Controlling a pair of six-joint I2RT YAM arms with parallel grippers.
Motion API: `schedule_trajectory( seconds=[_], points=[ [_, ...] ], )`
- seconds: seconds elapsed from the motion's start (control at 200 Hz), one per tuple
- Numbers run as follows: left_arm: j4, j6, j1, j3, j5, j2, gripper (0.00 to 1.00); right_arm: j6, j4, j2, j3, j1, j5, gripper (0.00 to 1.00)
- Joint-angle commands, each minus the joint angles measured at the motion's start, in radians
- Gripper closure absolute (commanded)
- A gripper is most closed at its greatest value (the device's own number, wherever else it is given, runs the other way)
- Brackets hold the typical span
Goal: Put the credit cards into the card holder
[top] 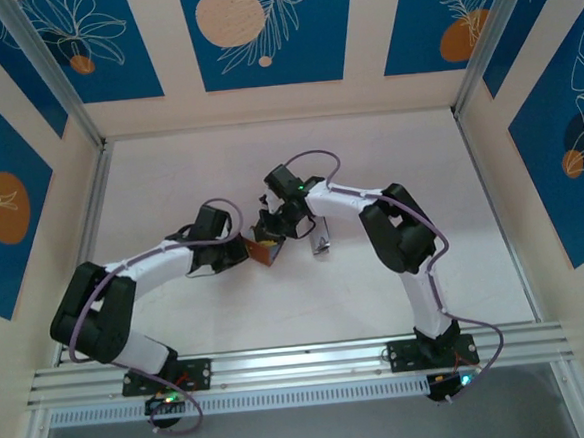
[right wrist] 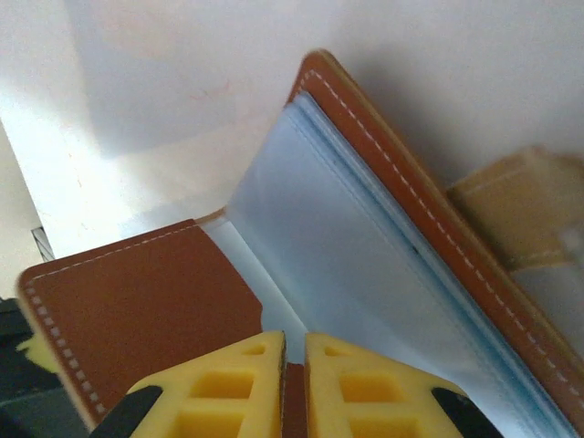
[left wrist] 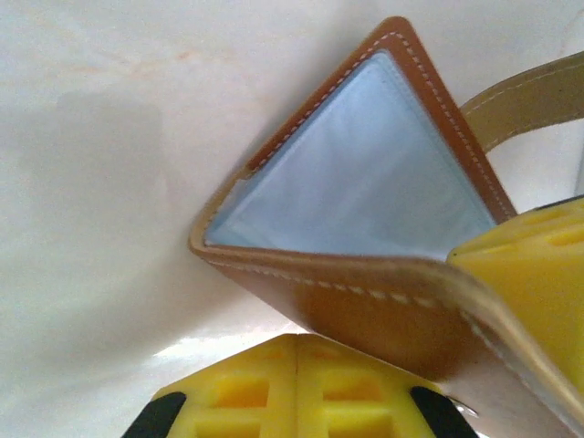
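Yellow fingers of the left gripper (left wrist: 297, 351) are pressed together with nothing visible between them, and the brown leather cover of the card holder (left wrist: 365, 301) crosses just beyond their tips. That holder stands open in a V at mid-table, directly between the two arms, but the right gripper is closer. Farther on, the right gripper (right wrist: 294, 345) is angled in from the far right, fingers nearly together, apparently pinching the leather at the fold; the clear sleeves (right wrist: 365, 274) fan away from it. A silvery-grey piece (top: 321, 243) lies just right. No brand or lettering is legible.
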Motion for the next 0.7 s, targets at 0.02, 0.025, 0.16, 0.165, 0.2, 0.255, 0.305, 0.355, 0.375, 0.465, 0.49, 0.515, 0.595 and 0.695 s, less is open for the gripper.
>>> schedule_trajectory(
  seconds=[0.02,0.025,0.16,0.165,0.2,0.255,0.305,0.355,0.375,0.465,0.49,0.515,0.595,0.695],
  points=[
    [-0.044,-0.015,0.030,-0.063,-0.033,-0.070,0.95,0.018,-0.012,0.011,0.045,0.019,-0.025,0.85],
    [-0.046,-0.015,0.031,-0.067,-0.033,-0.075,0.95,0.018,-0.014,0.011,0.045,0.020,-0.023,0.85],
    [-0.106,-0.001,0.062,-0.109,-0.056,-0.196,0.95,0.008,-0.033,0.004,0.049,0.039,-0.001,0.85],
    [-0.109,-0.001,0.062,-0.109,-0.059,-0.201,0.95,0.008,-0.034,0.003,0.050,0.040,0.000,0.85],
    [-0.136,0.003,0.068,-0.112,-0.069,-0.240,0.95,0.005,-0.039,0.002,0.049,0.047,0.007,0.85],
    [-0.184,0.009,0.076,-0.109,-0.083,-0.302,0.95,0.000,-0.048,0.001,0.050,0.060,0.023,0.85],
    [-0.228,0.018,0.083,-0.100,-0.095,-0.358,0.94,-0.002,-0.053,0.003,0.047,0.074,0.037,0.85],
    [-0.267,0.029,0.090,-0.085,-0.102,-0.397,0.93,-0.007,-0.057,0.006,0.049,0.092,0.058,0.85],
    [-0.280,0.033,0.093,-0.078,-0.099,-0.408,0.93,-0.009,-0.060,0.009,0.052,0.097,0.066,0.85],
    [-0.311,0.050,0.105,-0.054,-0.073,-0.430,0.93,-0.010,-0.078,0.034,0.082,0.123,0.085,0.85],
    [-0.318,0.052,0.105,-0.050,-0.069,-0.431,0.93,-0.008,-0.079,0.040,0.090,0.127,0.088,0.85],
    [-0.322,0.053,0.105,-0.047,-0.068,-0.433,0.93,-0.003,-0.080,0.045,0.095,0.129,0.091,0.85],
    [-0.337,0.056,0.107,-0.048,-0.072,-0.442,0.93,0.004,-0.069,0.040,0.101,0.136,0.090,0.85],
    [-0.366,0.055,0.117,-0.050,-0.089,-0.476,0.93,-0.003,-0.086,0.047,0.139,0.146,0.093,0.85]
  ],
)
